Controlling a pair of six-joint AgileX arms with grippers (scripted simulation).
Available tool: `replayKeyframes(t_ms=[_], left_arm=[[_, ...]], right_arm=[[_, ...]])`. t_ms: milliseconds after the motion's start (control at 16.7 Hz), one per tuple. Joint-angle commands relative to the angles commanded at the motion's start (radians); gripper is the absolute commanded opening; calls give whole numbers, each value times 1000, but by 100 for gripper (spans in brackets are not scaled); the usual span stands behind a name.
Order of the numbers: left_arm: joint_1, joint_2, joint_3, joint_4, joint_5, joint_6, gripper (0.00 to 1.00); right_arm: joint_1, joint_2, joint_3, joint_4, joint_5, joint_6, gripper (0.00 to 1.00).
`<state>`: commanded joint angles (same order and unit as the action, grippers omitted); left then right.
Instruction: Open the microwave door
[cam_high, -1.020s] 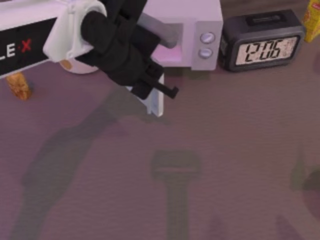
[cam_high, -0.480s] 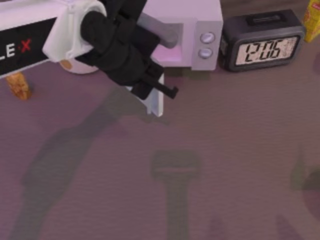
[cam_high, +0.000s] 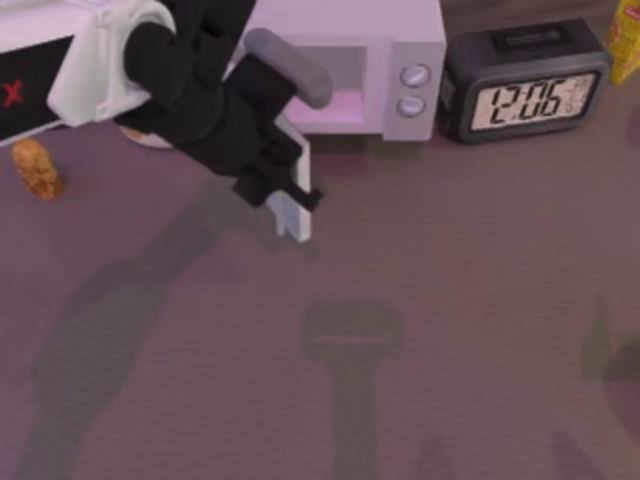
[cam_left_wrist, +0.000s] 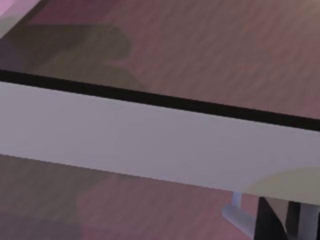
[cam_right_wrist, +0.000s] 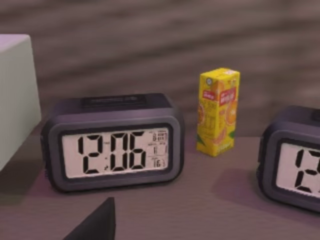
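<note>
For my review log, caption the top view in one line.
Left gripper at the swung-open microwave door, microwave cavity exposed beside a clock.

The black rectangular digital clock (cam_high: 524, 79) at upper right reads 12:06; the white arm casing (cam_high: 40, 70) at upper left bears a red X.
</note>
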<state>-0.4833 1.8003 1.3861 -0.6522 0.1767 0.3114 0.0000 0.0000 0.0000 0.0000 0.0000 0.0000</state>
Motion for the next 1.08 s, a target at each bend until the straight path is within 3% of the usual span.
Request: replayKeyframes(t_ms=[1080], left_arm=[[5,-3,-5,-1,6,12,0]], right_arm=[[0,0,0,0,0,0,100]])
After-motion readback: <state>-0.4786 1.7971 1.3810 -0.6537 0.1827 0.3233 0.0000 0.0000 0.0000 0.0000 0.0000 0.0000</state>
